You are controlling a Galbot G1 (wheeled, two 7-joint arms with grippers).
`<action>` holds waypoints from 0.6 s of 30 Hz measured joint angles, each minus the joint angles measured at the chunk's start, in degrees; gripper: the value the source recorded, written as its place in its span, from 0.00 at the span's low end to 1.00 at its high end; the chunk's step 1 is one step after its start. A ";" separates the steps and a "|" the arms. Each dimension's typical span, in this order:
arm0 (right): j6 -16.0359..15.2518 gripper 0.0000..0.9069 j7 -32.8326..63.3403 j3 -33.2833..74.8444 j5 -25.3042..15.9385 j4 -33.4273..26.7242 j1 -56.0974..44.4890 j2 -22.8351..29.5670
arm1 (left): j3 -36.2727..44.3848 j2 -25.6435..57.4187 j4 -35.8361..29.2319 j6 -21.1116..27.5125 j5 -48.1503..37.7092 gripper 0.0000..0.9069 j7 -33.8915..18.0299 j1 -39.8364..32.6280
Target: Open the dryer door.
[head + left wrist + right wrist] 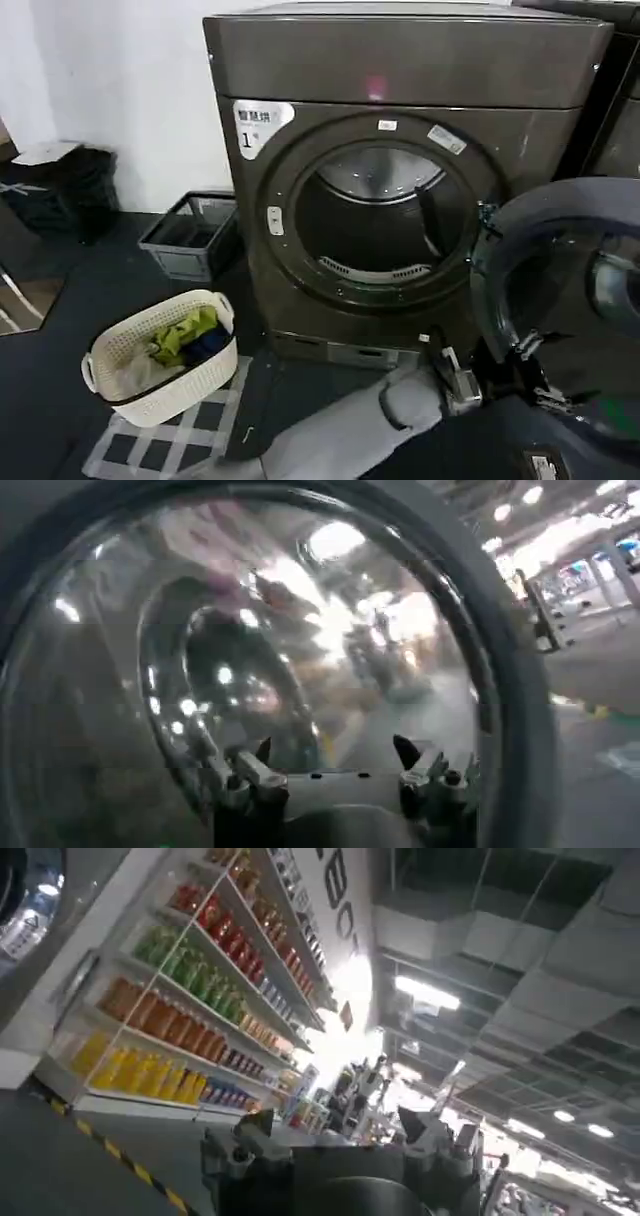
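The dryer stands in the middle of the head view, with a white "1" sticker at its upper left and a small pink light above the opening. The dryer door is already swung out to the right, hinged at the right edge of the opening, and its dark inner side with the glass bowl faces the robot. The drum opening is fully uncovered.

The left gripper is at the near lower edge of the door, reaching across from the lower left. In the left wrist view its fingers stand apart, close before the glass, and they hold nothing. So I judge the task as almost done; the step in hand is to finish the swing or to let go cleanly.

To do this well, the left arm should push along the arc of the door, not straight against the glass, and stop before the hinge reaches its limit. Then it should draw back toward the near side, away from the rim.

The right gripper is idle, pointing at distant shelves with bottles; its fingers are apart and empty.

A laundry basket stands near left, well apart from the door.
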 joint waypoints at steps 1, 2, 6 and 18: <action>0.00 1.00 0.05 0.05 0.02 0.07 -0.08 0.00 | 0.15 0.01 0.24 0.33 0.30 1.00 -0.27 0.04; 0.00 1.00 0.09 0.12 0.03 0.08 -0.12 0.00 | 0.29 0.01 0.38 0.61 0.57 1.00 -0.48 0.25; 0.01 1.00 0.50 0.13 0.02 0.08 -0.17 0.00 | 0.61 0.01 0.80 2.11 1.45 1.00 -1.73 1.01; 0.01 1.00 1.37 -0.18 -0.32 0.67 0.03 -0.01 | 1.25 0.00 2.32 8.18 2.48 1.00 -6.59 2.43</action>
